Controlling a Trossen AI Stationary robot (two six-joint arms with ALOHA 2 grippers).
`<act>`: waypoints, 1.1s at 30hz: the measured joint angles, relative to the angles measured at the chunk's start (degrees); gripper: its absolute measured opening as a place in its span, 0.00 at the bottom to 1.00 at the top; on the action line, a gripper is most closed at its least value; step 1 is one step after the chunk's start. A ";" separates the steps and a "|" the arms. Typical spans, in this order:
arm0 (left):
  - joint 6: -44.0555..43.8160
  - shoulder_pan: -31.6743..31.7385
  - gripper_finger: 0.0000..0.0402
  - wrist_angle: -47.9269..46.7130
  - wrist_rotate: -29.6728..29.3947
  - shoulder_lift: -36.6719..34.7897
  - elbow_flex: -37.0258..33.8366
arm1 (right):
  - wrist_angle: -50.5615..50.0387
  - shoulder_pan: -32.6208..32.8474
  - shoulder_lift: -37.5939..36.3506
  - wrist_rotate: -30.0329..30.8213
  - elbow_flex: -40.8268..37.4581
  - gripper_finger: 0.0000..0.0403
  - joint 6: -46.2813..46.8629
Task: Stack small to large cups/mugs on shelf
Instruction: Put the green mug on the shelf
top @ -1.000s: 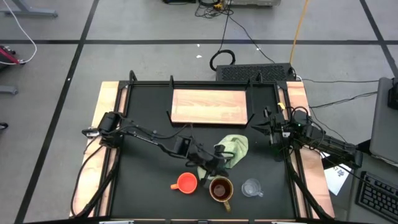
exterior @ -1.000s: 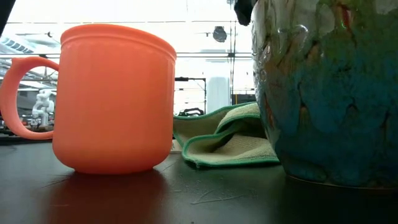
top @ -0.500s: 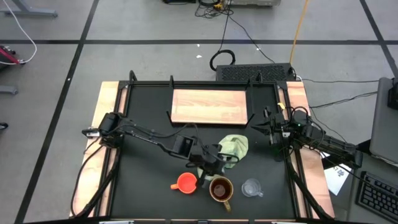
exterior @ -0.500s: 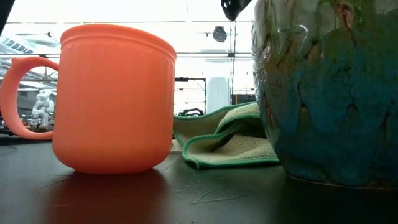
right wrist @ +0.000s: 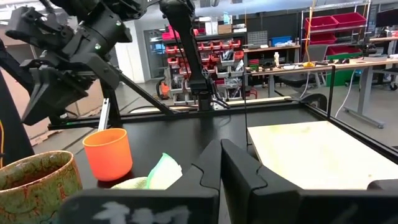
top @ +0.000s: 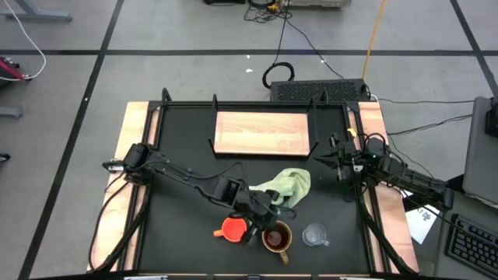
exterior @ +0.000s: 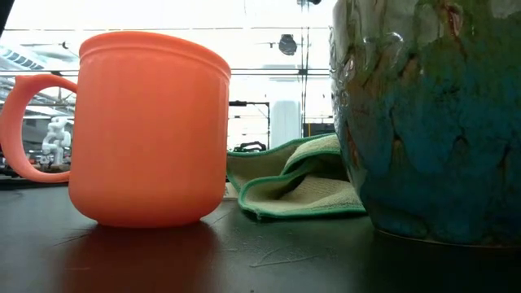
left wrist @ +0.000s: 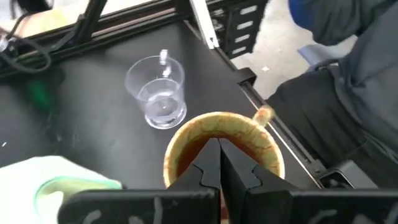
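Near the tabletop's front edge stand three vessels in a row: the orange cup, the brown mug just beside it, and the glass cup toward the front right corner. None is on the shelf, which lies bare by the back edge. A green cloth lies crumpled between shelf and mug.

The left gripper hangs over the gap between orange cup and mug, at the mug's rim, its jaws pressed together and holding nothing; the left wrist view shows the fingertips meeting above the mug's mouth. Whether they touch the rim cannot be told.

The right gripper waits at the right edge, jaws together, empty.

Since a second ago the left gripper has slid from the cloth's edge toward the front, nearer the orange cup. The vessels, cloth and right arm have not moved.
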 joint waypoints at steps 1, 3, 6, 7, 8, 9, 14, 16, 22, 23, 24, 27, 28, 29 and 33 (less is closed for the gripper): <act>-0.37 0.18 0.00 -0.30 -0.05 0.00 0.00 | 0.00 0.00 0.01 0.00 0.00 0.00 0.00; -1.24 0.54 0.00 -0.95 -0.60 0.27 0.00 | 0.00 0.00 0.01 0.00 -0.02 0.00 0.00; -1.86 0.87 0.02 -1.99 -1.80 0.63 0.00 | -0.02 0.00 0.01 0.00 -0.01 0.00 0.00; -1.86 0.93 0.03 -1.71 -2.01 0.82 0.00 | -0.01 0.00 0.01 0.00 -0.01 0.00 0.00; -1.86 0.99 0.05 -0.97 -2.01 1.12 0.01 | -0.02 0.00 0.01 0.00 0.00 0.00 0.00; -1.86 1.08 0.07 -0.57 -2.15 1.24 0.02 | -0.02 0.00 0.01 0.01 0.00 0.00 0.00; -1.86 1.19 0.19 0.60 -2.27 2.12 0.00 | -0.02 0.00 0.04 0.00 -0.01 0.00 0.00; -1.94 1.45 0.24 0.16 -1.96 2.19 0.00 | -0.04 0.00 0.04 0.00 -0.01 0.00 0.00; -1.75 2.09 0.40 0.26 -1.62 2.19 0.02 | -0.20 0.00 0.04 0.00 0.00 0.00 0.00; -1.75 2.16 0.43 0.03 -1.45 2.19 0.32 | -0.20 0.00 0.04 0.01 0.00 0.00 0.00; -1.73 2.25 0.45 -0.01 -0.84 2.19 0.72 | -0.22 0.00 0.04 0.01 0.00 0.00 0.00; -1.70 2.59 0.51 0.00 -0.16 2.94 1.99 | -0.26 0.00 0.04 0.01 0.00 0.00 0.00; -1.53 2.65 0.53 -0.92 0.04 3.29 2.60 | -0.26 0.00 0.04 0.00 0.00 0.00 0.00; -1.22 2.72 0.54 -2.10 0.24 3.77 3.17 | -0.26 0.00 0.04 0.02 0.00 0.00 0.00; -0.05 2.88 0.58 -4.63 1.31 6.73 7.88 | -0.26 0.00 0.45 0.02 0.00 0.00 0.00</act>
